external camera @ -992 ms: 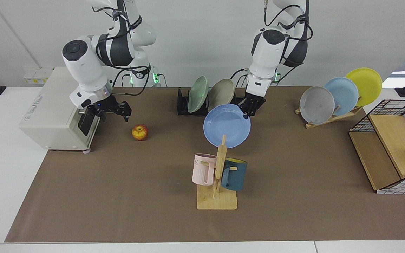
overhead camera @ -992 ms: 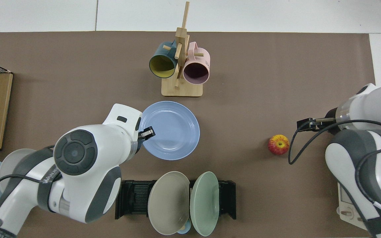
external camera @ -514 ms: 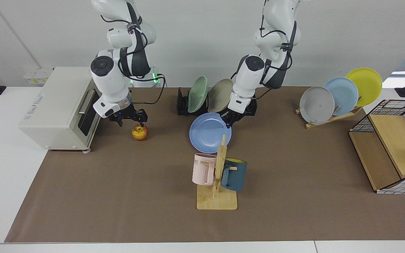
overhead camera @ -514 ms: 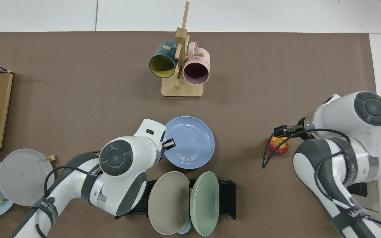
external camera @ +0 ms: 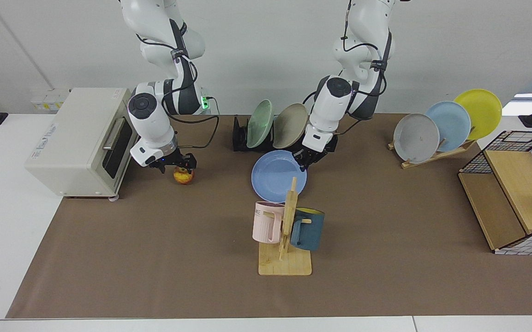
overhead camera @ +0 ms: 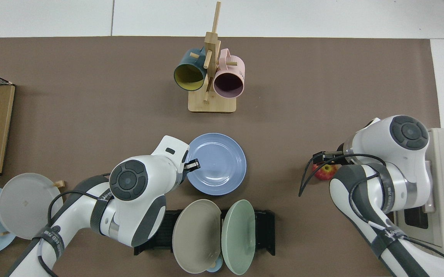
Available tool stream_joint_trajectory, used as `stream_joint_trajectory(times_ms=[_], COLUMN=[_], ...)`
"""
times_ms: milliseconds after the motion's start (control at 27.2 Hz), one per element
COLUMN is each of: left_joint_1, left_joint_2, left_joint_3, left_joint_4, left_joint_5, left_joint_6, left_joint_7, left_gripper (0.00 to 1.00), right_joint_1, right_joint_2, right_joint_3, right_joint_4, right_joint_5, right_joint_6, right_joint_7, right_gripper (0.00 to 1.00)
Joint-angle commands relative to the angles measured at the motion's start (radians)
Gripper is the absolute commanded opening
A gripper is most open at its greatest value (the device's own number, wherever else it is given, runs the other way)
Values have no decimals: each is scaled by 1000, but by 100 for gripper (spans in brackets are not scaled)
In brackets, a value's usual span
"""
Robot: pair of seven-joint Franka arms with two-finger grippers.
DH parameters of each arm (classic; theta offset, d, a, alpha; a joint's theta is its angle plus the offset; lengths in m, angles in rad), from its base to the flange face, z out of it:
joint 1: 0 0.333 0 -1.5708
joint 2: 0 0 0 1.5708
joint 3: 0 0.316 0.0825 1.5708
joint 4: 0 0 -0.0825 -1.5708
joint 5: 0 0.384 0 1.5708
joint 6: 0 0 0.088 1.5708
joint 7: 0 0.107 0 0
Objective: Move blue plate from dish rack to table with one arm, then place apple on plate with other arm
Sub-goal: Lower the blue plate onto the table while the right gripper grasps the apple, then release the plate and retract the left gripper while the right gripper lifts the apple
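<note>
Lowered, the right end effector (external camera: 176, 163) straddles the apple (external camera: 183, 175), spread; the left end effector (external camera: 303, 159) pinches the blue plate (external camera: 277, 175).

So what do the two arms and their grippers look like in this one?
Both arms, the left arm and the right arm, have white shells with dark grey joint sections, round dark caps and loose black cables. The left gripper and right gripper are black and two-fingered.

Pink mug (external camera: 266, 222): letters "ME"; other print unreadable.
</note>
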Motion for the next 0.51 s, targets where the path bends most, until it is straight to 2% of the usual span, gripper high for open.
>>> stream_joint_trajectory(times_ms=[0, 184, 294, 367, 477], left_joint_1=[10, 11, 10, 17, 65], left_joint_2=[15, 36, 30, 21, 6], left_joint_3=[0, 21, 50, 55, 46], left_joint_4=[12, 55, 91, 118, 153], left_joint_5=[26, 96, 152, 178, 208], left_joint_6=[23, -9, -76, -133, -210], left_joint_7=[26, 23, 24, 27, 27], left_gripper=[100, 100, 100, 100, 100], right_joint_1=[22, 39, 39, 39, 39], right_joint_2=[23, 48, 53, 51, 50], right_joint_3=[0, 0, 0, 0, 0], right_joint_4=[-28, -48, -68, -79, -84], right_joint_5=[-7, -7, -7, -7, -7], right_joint_6=[64, 94, 124, 137, 137], right_joint_7=[34, 53, 53, 47, 37], right_gripper=[100, 100, 97, 81, 43])
